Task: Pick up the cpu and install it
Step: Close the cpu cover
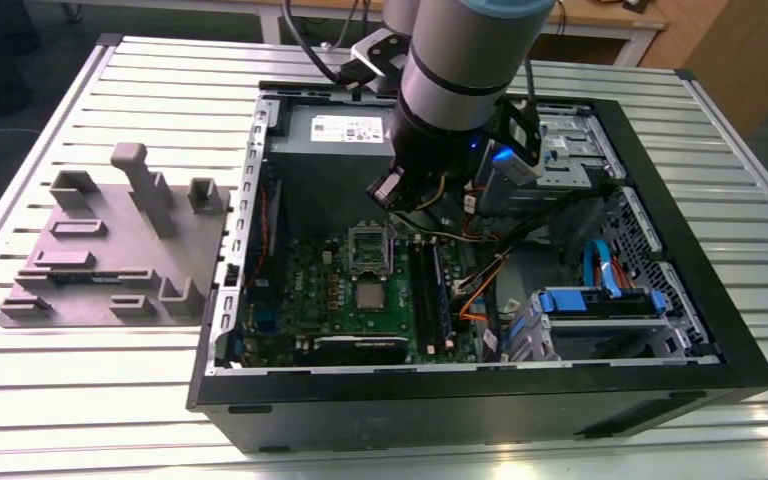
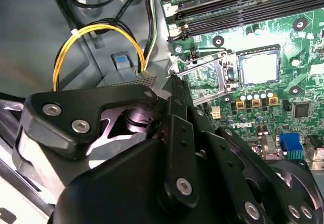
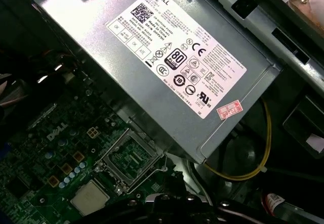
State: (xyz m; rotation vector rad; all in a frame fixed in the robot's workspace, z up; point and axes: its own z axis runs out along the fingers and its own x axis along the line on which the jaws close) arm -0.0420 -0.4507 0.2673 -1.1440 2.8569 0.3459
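The cpu [image 1: 372, 296] is a small silver square lying flat on the green motherboard inside the open computer case. Both wrist views show it seated in the socket, cpu [image 2: 259, 66] and cpu [image 3: 90, 197]. The hinged socket frame [image 2: 212, 77] stands flipped open right beside it, toward the power supply. My gripper [image 1: 414, 195] hangs under the arm above the board, between the power supply and the open frame, apart from the cpu. In the second wrist view its black linkages [image 2: 172, 148] fill the foreground. Nothing is seen in its grasp.
A big grey power-supply box [image 3: 172, 57] with a white label sits at the back of the case. Yellow cables [image 2: 96, 32] loop near the gripper. Memory slots [image 2: 243, 6] run beside the socket. A grey tray [image 1: 117, 250] with upright fixtures lies at the exterior view's left. Blue drive brackets [image 1: 598, 300] sit at the right.
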